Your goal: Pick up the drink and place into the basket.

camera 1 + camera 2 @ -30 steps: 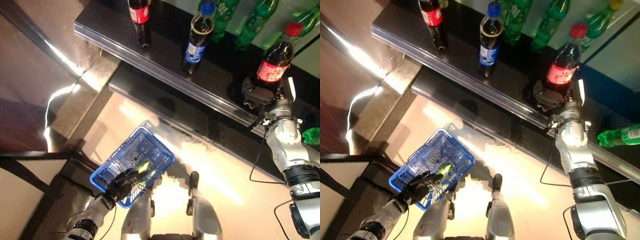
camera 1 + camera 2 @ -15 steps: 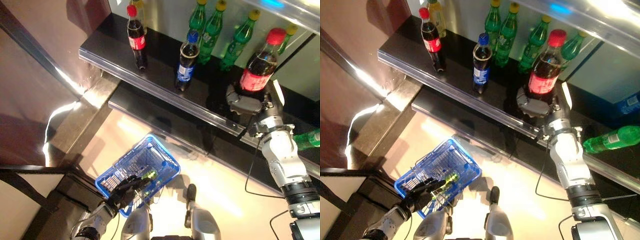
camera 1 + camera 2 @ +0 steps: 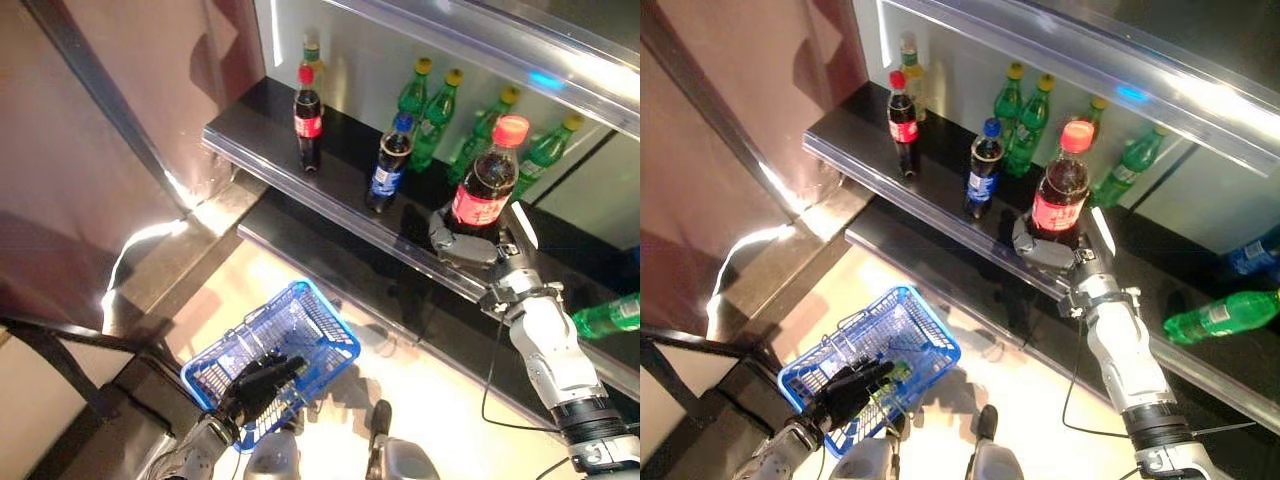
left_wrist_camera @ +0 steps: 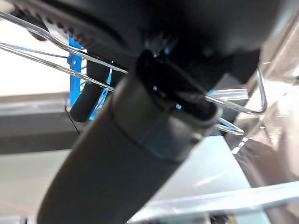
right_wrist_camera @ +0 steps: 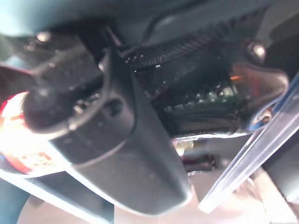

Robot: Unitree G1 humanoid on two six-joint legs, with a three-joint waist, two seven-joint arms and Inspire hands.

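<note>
Left eye view: your right hand (image 3: 470, 243) is clamped round the red-capped cola bottle (image 3: 484, 190), at the shelf (image 3: 262, 142); you now lift it up.
Right eye view: the blue-capped bottle (image 3: 983, 168) and green bottles (image 3: 1022, 118) stand close by the cola bottle.
Left wrist view: your left hand (image 4: 140, 121) is curled round the basket's wire handle (image 4: 243, 112).
Right wrist view: red label (image 5: 18, 140) sits against your palm.

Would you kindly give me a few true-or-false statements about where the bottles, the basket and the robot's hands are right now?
1. The right hand is closed round the red-capped cola bottle. True.
2. The blue basket stands on the shelf. False: it hangs low, above the floor.
3. The left hand holds the basket's wire handle. True.
4. The blue-capped bottle lies in the basket. False: it stands upright on the shelf.
5. A green bottle lies on its side. True.
</note>
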